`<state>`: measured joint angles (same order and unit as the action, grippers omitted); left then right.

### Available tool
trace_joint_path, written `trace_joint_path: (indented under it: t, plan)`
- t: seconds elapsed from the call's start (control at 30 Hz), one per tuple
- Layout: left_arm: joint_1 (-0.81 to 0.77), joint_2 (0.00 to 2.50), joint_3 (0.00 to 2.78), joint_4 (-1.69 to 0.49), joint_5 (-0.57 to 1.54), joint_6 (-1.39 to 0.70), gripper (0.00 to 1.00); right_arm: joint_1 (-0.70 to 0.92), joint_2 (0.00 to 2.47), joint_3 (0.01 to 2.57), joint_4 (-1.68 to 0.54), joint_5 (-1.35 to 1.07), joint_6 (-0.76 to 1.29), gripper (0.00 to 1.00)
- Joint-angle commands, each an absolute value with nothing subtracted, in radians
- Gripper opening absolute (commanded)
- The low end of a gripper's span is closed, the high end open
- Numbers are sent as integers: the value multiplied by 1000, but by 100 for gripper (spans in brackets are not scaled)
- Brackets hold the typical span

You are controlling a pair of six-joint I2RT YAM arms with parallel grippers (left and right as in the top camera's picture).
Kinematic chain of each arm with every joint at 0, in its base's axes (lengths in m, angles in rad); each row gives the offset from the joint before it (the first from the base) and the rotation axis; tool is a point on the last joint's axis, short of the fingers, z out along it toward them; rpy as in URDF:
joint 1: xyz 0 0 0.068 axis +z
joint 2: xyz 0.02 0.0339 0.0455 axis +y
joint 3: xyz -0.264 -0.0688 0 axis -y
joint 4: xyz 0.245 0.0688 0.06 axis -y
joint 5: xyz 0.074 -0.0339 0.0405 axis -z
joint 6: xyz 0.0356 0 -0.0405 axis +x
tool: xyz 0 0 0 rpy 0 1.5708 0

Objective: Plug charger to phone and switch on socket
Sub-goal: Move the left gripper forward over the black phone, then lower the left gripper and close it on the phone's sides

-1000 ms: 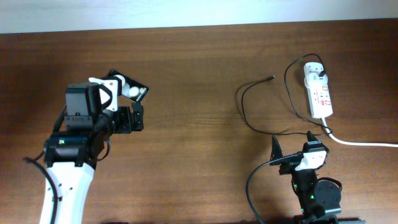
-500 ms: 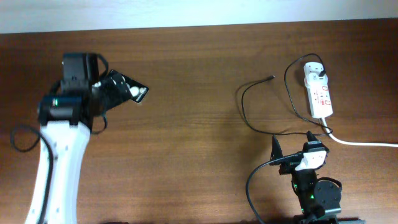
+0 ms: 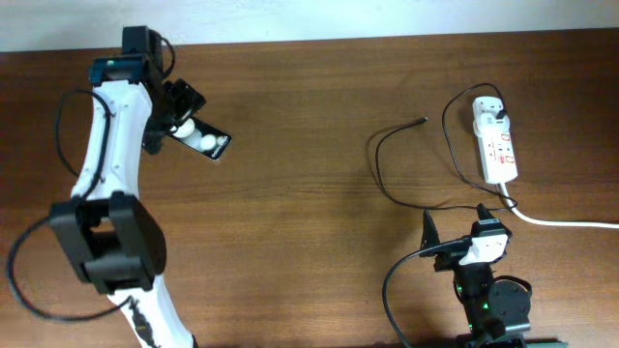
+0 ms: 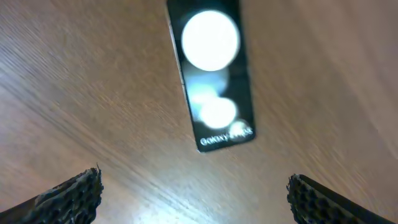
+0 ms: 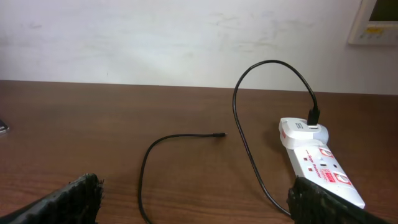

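phone (image 4: 213, 74) glossy black slab | charger (image 5: 186, 135) thin cable | socket (image 5: 320, 165) white oblong

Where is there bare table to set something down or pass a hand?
Widest bare patch: mid table, between the phone and the charger. The front centre is also free. Crowded: the right side, where charger, socket, white cord and right tool cluster.
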<state>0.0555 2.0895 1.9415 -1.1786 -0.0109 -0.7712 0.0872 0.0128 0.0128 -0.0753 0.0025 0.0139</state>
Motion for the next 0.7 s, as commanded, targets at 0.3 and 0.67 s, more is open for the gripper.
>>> trace_joint_path:
  t: [0.3,0.67]
  plan:
    - [99,2211,1978,-1028,94,-931,100,84,6,6,-80,5,7,99]
    - [54,2436,2204,-1185,23,-915,100,84,6,6,-80,5,7,99]
